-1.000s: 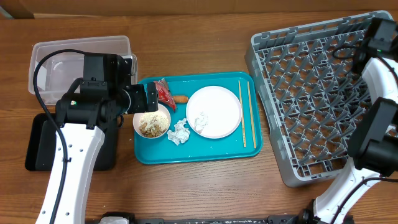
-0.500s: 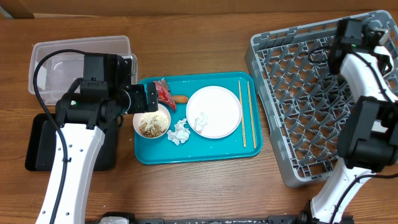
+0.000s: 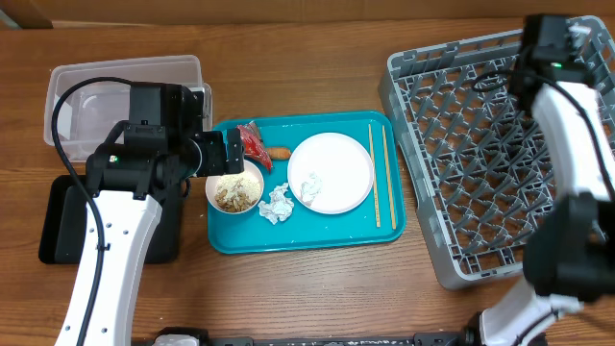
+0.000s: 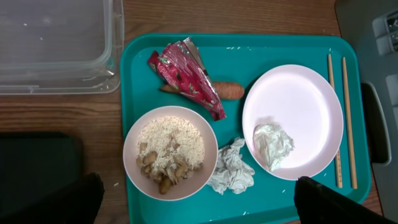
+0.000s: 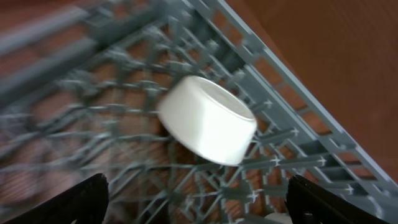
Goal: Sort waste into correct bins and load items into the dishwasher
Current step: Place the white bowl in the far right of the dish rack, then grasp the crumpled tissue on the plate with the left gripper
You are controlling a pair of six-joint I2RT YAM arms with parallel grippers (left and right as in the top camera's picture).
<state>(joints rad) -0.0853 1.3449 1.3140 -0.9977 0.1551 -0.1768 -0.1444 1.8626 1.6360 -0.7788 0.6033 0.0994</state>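
Over the tray's [image 3: 231,240] left edge hangs the left gripper [image 4: 198,200]. Its fingers [image 4: 62,202] are spread wide with nothing between them. Below it sit the bowl [image 4: 170,153] of scraps, a wrapper [image 4: 186,74] lying across a carrot [image 4: 229,91], and a tissue [image 4: 231,172] touching the bowl's rim. A second tissue [image 4: 272,144] lies on the plate [image 4: 298,99], with chopsticks [image 4: 342,118] just beside it. The tub [image 4: 56,43] and the black bin [image 3: 58,226] stand left of the tray.

The right gripper [image 5: 198,199] is over the far corner of the rack [image 3: 480,173], wide open and empty. A cup [image 5: 208,121] sits tilted among the pegs there. That view is blurred.

Several things could go wrong from here:
- A pinch on the wrapper could drag the carrot along, so two kinds of waste might land in one bin.
- Grabbing the tissue by the bowl may nudge the bowl and scatter scraps.
- The chopsticks lie flat, so fingers could slip off them.
- The tilted cup might roll if bumped.

The wrapper carries print, but none of it is legible, and no other writing shows.
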